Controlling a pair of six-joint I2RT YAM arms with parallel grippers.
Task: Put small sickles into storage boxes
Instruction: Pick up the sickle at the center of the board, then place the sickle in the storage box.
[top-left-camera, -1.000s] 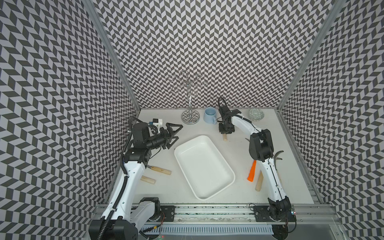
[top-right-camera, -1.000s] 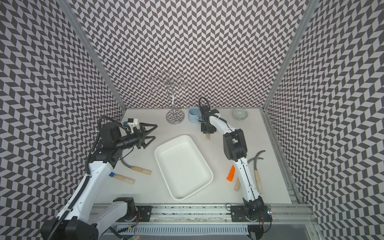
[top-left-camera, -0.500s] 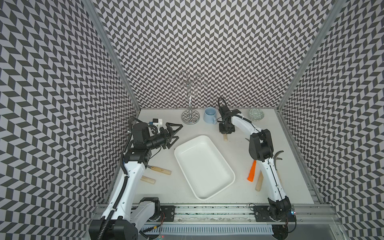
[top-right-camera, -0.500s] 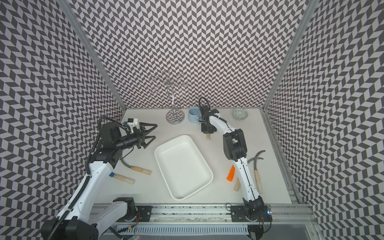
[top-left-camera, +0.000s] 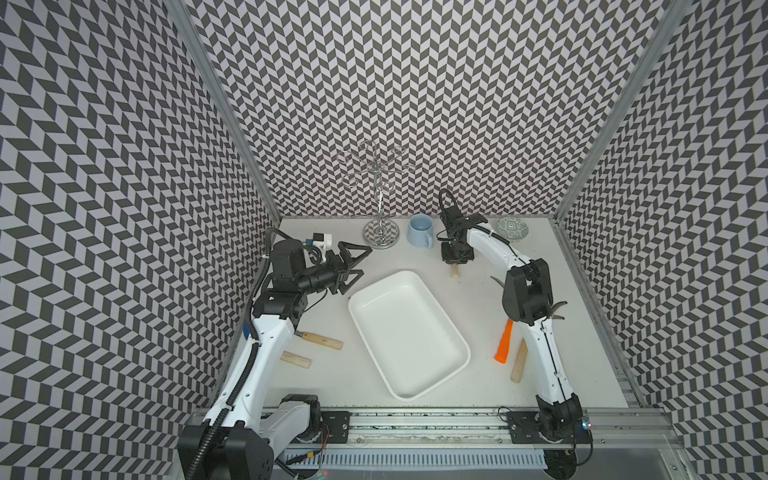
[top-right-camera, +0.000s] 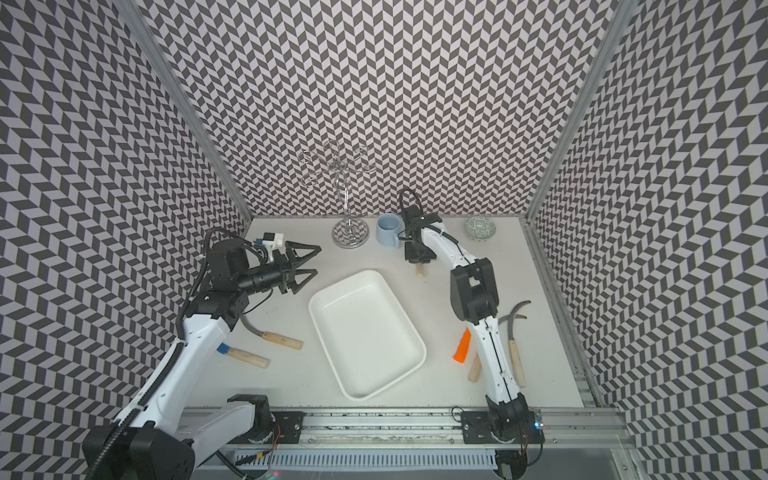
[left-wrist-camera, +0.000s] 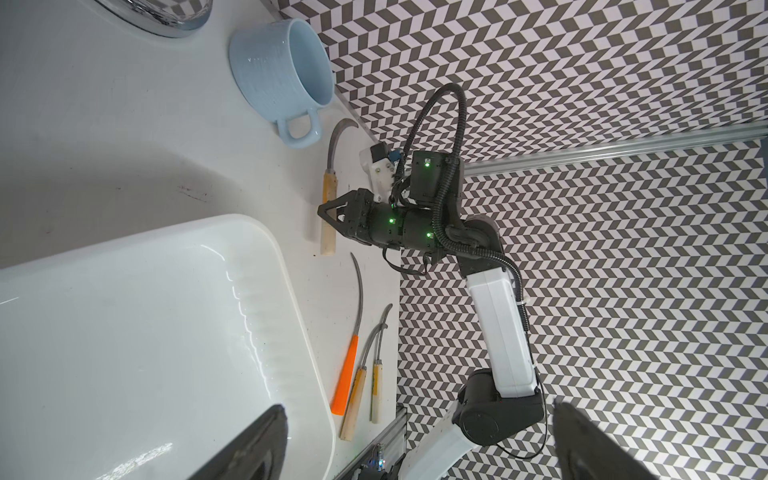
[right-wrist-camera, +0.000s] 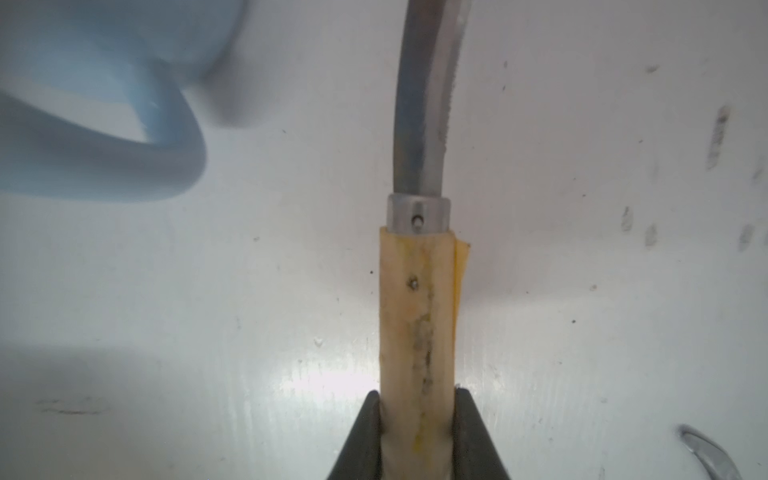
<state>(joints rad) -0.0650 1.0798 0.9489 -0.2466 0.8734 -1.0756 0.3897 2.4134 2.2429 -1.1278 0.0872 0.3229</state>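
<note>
Six small sickles (top-right-camera: 280, 340), one white tray (top-left-camera: 409, 397), and no sickle in the tray.
Right gripper (right-wrist-camera: 417, 394) is clamped on the pale handle of one sickle (left-wrist-camera: 328, 220) at the back, just beside the one light blue mug (top-left-camera: 419, 230); it seems to be a little off the table (top-left-camera: 469, 316), though I cannot be sure. Three more lie on the right, the orange-handled sickle (top-left-camera: 504, 347) among them, partly covered by the right arm (top-left-camera: 544, 357) in both top views. Two lie left of the tray, blades hidden under the left arm (top-left-camera: 266, 345). Left gripper (top-left-camera: 365, 262) hangs with jaws wide apart, holding nothing. One patterned bowl (top-left-camera: 512, 228) and one chrome stand (top-left-camera: 380, 239) stand along the back wall.
</note>
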